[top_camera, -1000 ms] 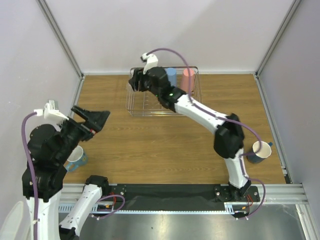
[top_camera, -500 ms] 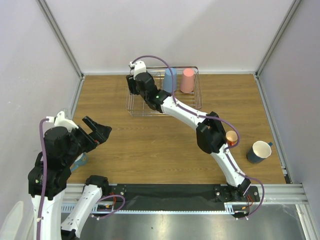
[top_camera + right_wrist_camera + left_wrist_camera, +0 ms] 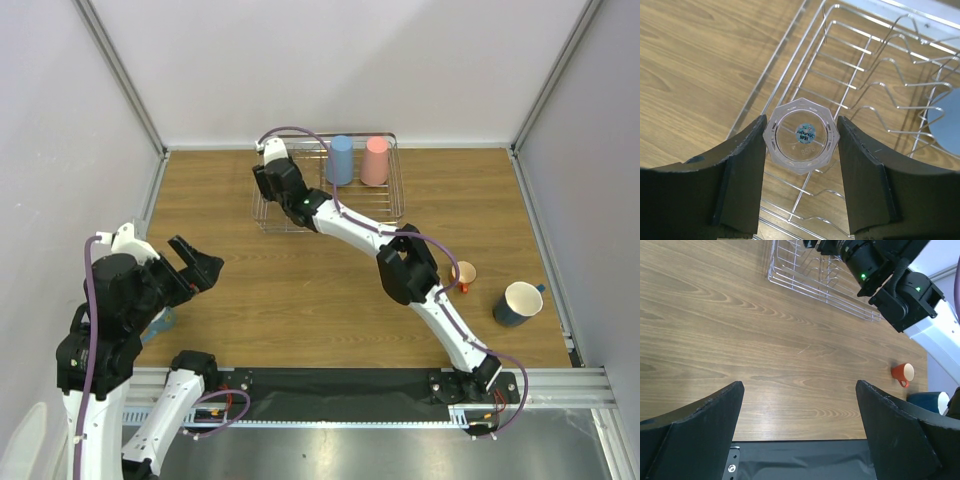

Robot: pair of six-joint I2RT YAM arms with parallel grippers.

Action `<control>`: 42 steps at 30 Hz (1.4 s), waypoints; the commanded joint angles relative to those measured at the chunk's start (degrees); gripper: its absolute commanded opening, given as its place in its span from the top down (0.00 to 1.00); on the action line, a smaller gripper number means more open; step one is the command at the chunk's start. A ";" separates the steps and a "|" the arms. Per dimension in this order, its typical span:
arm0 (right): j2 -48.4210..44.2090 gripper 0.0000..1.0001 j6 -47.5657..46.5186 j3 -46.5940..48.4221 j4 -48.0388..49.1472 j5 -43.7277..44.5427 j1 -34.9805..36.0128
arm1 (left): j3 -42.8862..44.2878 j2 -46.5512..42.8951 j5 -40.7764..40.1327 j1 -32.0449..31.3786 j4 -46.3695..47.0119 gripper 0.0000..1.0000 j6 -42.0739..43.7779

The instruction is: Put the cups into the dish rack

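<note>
My right gripper (image 3: 801, 123) is shut on an upside-down clear glass (image 3: 801, 135), held over the left end of the silver wire dish rack (image 3: 840, 65). In the top view the right gripper (image 3: 268, 188) is over the rack's (image 3: 285, 222) left side. A light blue tumbler (image 3: 341, 160) and a pink tumbler (image 3: 376, 160) stand upside down at the rack's back. A small orange cup (image 3: 464, 272) stands upright on the table, and a dark blue mug (image 3: 519, 303) stands to its right. My left gripper (image 3: 195, 265) is open and empty above the table's left side.
A light blue cup (image 3: 161, 321) is partly hidden under my left arm near the front left. The left wrist view shows the orange cup (image 3: 903, 373), the mug (image 3: 930, 401), the rack (image 3: 810, 282) and the right arm (image 3: 890, 280). Grey walls enclose the table.
The right arm's elbow swung left, uncovering the orange cup, and its gripper moved a little nearer over the rack's left end. The left arm dropped lower, then stayed.
</note>
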 commanded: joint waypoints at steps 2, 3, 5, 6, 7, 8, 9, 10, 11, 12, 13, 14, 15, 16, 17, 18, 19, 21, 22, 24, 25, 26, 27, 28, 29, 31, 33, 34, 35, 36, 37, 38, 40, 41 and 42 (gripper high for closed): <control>1.19 1.00 -0.20 3.70 1.37 2.34 0.58 | 0.97 -0.15 -0.26 -0.12 -0.46 0.01 2.22; 1.55 1.00 -0.19 3.70 1.29 2.35 0.58 | 0.97 -0.23 -0.26 -0.12 -0.55 0.00 2.31; 1.72 0.98 0.42 3.70 0.93 2.09 0.58 | 1.41 -0.23 -0.52 -0.12 -1.08 0.00 2.49; 2.07 0.97 0.42 3.78 0.93 1.82 0.58 | 1.50 -0.15 -0.52 -0.12 -1.17 0.01 2.58; 2.16 0.96 0.42 3.78 0.76 1.56 0.66 | 1.59 -0.15 -0.70 -0.12 -1.34 0.00 2.75; 2.25 0.97 0.51 3.78 0.76 1.56 0.67 | 1.76 -0.23 -0.70 -0.12 -1.34 0.00 2.75; 2.60 0.96 0.77 3.78 0.50 1.64 0.67 | 1.68 -0.23 -0.70 -0.12 -1.52 0.01 2.93; 2.78 0.96 0.95 3.70 0.41 1.56 0.67 | 1.76 -0.23 -0.87 -0.12 -1.52 0.00 2.93; 2.87 0.96 1.04 3.70 0.23 1.38 0.67 | 1.85 -0.23 -0.70 -0.12 -1.61 0.01 2.93; 2.95 0.96 1.30 3.70 0.14 1.29 0.67 | 1.85 -0.15 -0.70 -0.12 -1.52 0.01 2.93; 3.04 0.96 1.39 3.61 0.06 1.12 0.67 | 1.94 -0.15 -0.70 -0.12 -1.61 0.00 2.93; 3.04 0.96 1.48 3.61 0.05 1.20 0.67 | 1.68 -0.15 -0.61 -0.12 -1.43 0.00 3.01; 3.22 0.96 1.56 3.61 -0.12 1.55 0.67 | 1.67 -0.15 -0.53 -0.12 -1.52 0.01 3.02; 3.31 0.96 1.83 3.61 -0.30 1.64 0.67 | 1.67 0.03 -0.52 -0.12 -1.52 0.01 2.93; 3.31 0.96 1.83 3.35 -0.47 1.64 0.58 | 1.67 -0.06 -0.26 -0.12 -1.52 0.00 2.93; 3.39 0.95 1.92 3.34 -0.47 1.47 0.58 | 1.59 0.03 -0.35 -0.12 -1.52 0.01 2.93; 3.39 0.95 2.09 3.17 -0.47 1.03 0.58 | 1.59 -0.06 -0.35 -0.12 -1.43 0.01 2.84; 3.48 0.95 2.35 3.08 -0.47 0.50 0.49 | 1.50 -0.06 -0.35 -0.12 -1.34 0.00 2.75; 3.48 0.95 2.62 2.99 -0.56 0.33 0.58 | 1.41 -0.06 -0.35 -0.12 -1.34 0.01 2.67; 3.66 0.95 2.88 2.82 -0.56 0.24 0.49 | 1.15 0.03 0.00 -0.12 -1.17 0.00 2.58; 3.83 0.94 2.88 2.82 -0.56 0.24 0.40 | 1.15 0.03 0.00 -0.12 -1.17 0.00 2.66; 3.92 0.94 2.80 2.82 -0.56 0.32 0.31 | 1.15 0.03 0.09 -0.12 -1.08 0.00 2.66; 4.10 0.94 2.97 2.90 -0.65 0.41 0.23 | 1.06 0.12 0.00 -0.12 -1.17 0.00 2.66; 4.18 0.92 2.97 3.08 -0.56 0.41 0.05 | 1.15 0.03 0.09 -0.12 -1.25 0.00 2.75; 4.27 0.92 2.97 3.08 -0.47 0.41 0.05 | 1.06 0.20 0.09 -0.12 -1.43 0.00 2.67; 4.62 0.91 2.88 3.34 -0.12 0.24 -0.12 | 1.06 0.12 0.18 -0.12 -1.43 0.00 2.84; 5.06 0.90 3.06 3.61 0.05 -0.02 -0.21 | 1.15 0.38 0.18 -0.12 -1.26 0.00 2.93; 5.24 0.90 3.06 3.70 0.05 -0.29 -0.30 | 1.15 0.47 0.35 -0.12 -1.26 0.00 2.93; 5.33 0.90 3.15 3.78 0.32 -0.46 -0.30 | 1.32 0.56 0.44 -0.12 -1.26 0.00 3.01; 5.42 0.90 3.32 3.96 0.40 -0.47 -0.21 | 1.41 0.73 0.44 -0.12 -1.17 0.00 3.10; 5.68 0.90 3.41 4.05 0.32 -0.29 -0.30 | 1.32 0.82 0.44 -0.12 -1.25 0.00 3.19; 5.85 0.89 3.41 4.48 0.23 -0.29 -0.30 | 1.41 0.82 0.35 -0.12 -1.26 0.01 3.28; 6.12 0.89 3.32 4.49 0.32 -0.20 -0.30 | 1.24 0.91 0.35 -0.12 -1.17 0.00 3.28; 6.21 0.89 3.32 4.57 0.32 -0.12 -0.30 | 1.41 0.99 0.27 -0.12 -1.17 0.00 3.37; 6.12 0.88 3.50 4.66 0.32 -0.11 -0.39 | 1.32 1.26 0.27 -0.12 -1.25 0.00 3.54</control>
